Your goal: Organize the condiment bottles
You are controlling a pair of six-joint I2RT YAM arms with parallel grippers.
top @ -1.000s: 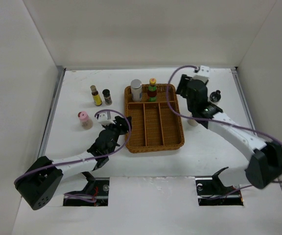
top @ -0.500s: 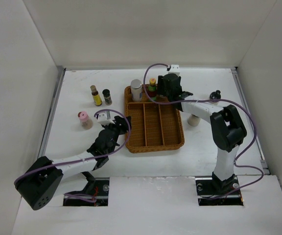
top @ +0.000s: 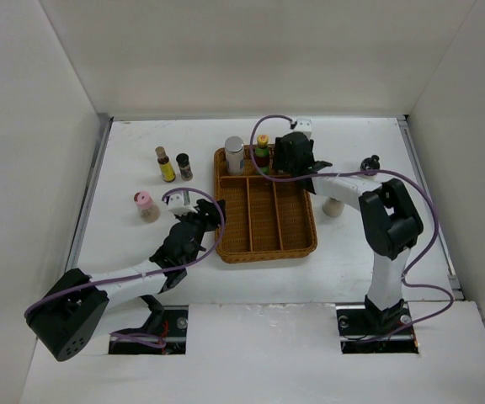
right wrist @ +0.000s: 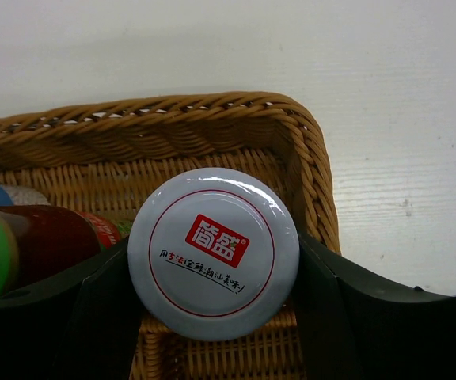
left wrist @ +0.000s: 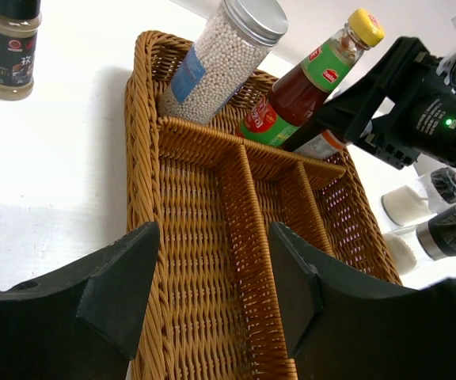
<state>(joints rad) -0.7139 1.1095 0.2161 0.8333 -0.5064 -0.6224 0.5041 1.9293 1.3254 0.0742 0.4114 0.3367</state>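
My right gripper [right wrist: 214,269] is shut on a jar with a grey-white lid bearing a red logo [right wrist: 214,252]. It holds the jar over the far right corner of the brown woven basket [right wrist: 172,119], next to the green-red sauce bottle [right wrist: 46,241]. From above, the right gripper [top: 291,156] is beside the sauce bottle [top: 262,151] and a silver-lidded shaker [top: 234,154], both standing in the basket's far compartment [top: 263,251]. My left gripper [left wrist: 212,293] is open and empty over the basket's near left part [left wrist: 145,158].
A yellow bottle [top: 166,165], a dark jar [top: 184,167] and a pink-capped bottle [top: 146,206] stand left of the basket. A shaker [top: 333,206] and a black-capped one [top: 370,164] stand to its right. White walls enclose the table.
My right arm has swung left from beside the basket to over its far right corner, carrying the jar. The left arm has not moved.
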